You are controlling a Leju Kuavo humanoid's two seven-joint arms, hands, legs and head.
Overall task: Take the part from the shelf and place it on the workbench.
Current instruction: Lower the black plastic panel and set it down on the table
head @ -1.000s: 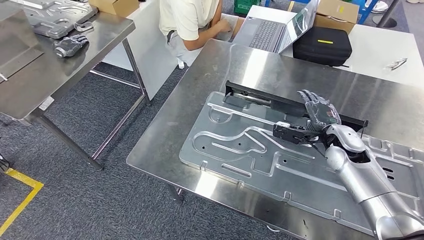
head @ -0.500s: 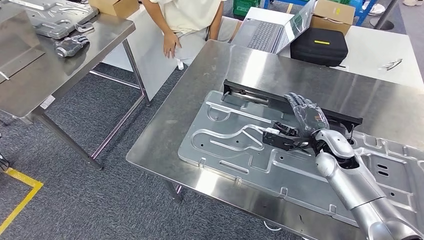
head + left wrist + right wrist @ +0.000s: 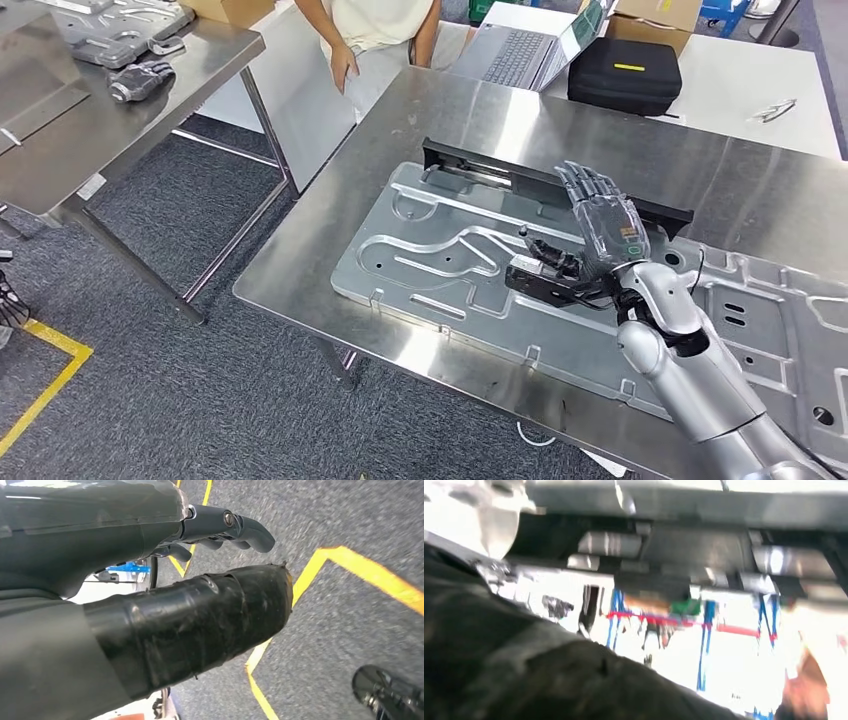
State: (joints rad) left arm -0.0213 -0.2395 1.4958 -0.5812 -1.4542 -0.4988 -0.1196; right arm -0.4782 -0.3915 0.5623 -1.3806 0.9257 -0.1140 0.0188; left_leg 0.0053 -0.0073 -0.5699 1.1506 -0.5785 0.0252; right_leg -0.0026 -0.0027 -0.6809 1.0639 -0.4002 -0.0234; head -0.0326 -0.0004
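Right hand (image 3: 600, 225): fingers extended and apart, thumb beside the black wrist camera mount, above the stamped grey metal panel (image 3: 450, 265) on the steel surface (image 3: 480, 120). Nothing held. Left hand (image 3: 220, 525) hangs loosely curled, empty.

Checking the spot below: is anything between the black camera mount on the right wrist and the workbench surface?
Yes. The right hand carries the black camera mount on its wrist over a large stamped metal panel that covers this stretch of the workbench.
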